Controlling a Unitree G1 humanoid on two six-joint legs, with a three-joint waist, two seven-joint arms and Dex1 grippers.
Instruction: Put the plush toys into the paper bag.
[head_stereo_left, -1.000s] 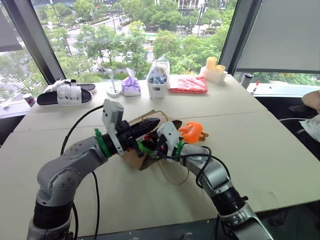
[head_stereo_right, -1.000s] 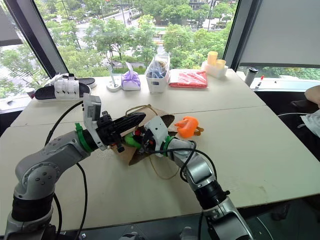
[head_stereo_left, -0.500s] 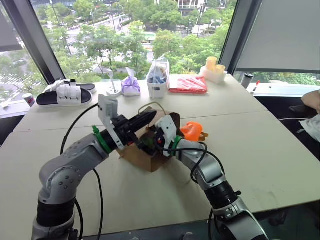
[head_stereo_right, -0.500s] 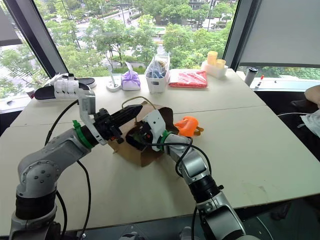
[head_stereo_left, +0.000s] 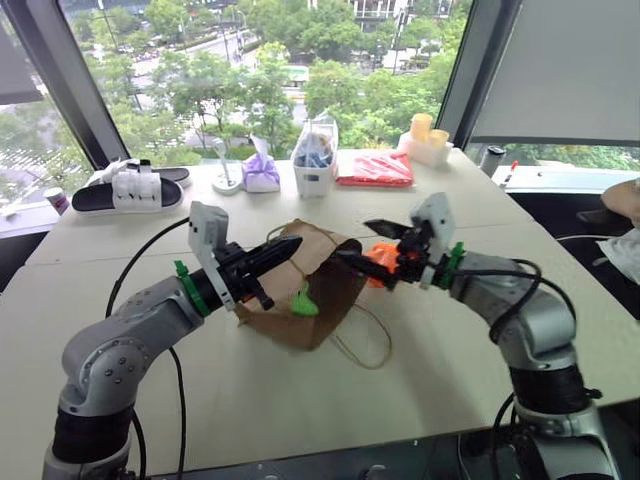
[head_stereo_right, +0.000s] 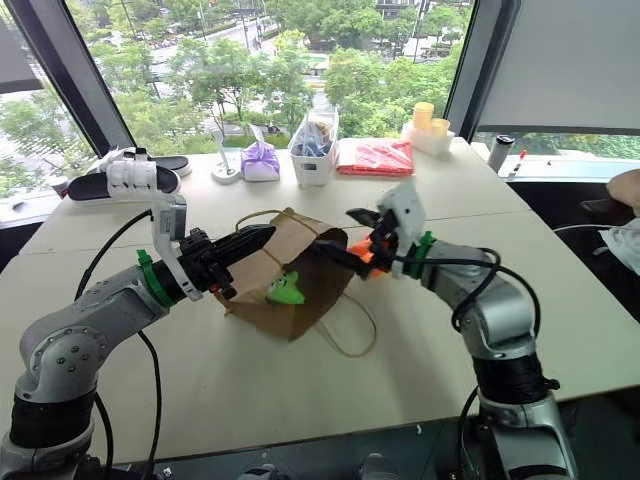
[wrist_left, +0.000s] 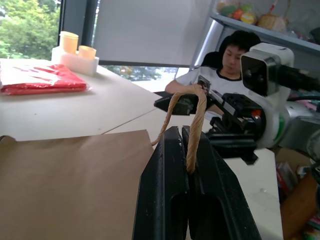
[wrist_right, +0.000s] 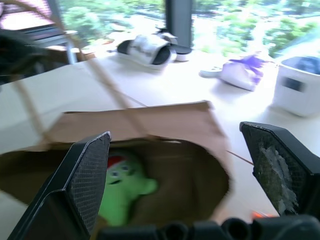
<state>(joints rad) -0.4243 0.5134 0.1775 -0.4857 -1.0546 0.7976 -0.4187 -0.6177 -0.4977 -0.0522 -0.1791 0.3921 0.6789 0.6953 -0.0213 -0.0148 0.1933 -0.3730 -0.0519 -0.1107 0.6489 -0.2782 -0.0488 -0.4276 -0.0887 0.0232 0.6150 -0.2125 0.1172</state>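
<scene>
Right wrist view shows the green toy (wrist_right: 122, 189) inside the paper bag (head_stereo_left: 320, 285), whose handle my left gripper (wrist_left: 186, 150) pinches, so my spread, empty right gripper (head_stereo_left: 365, 243) must next grab the orange toy (head_stereo_left: 383, 262) just behind it.

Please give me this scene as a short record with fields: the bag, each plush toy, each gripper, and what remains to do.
bag: brown kraft paper bag on the white table, mouth toward the right gripper
green toy: lime green plush toy, inside the bag
orange toy: bright orange plush toy, on the table behind the right gripper
left gripper: shut on the bag's twine handle
right gripper: open, empty
remaining: orange toy
</scene>
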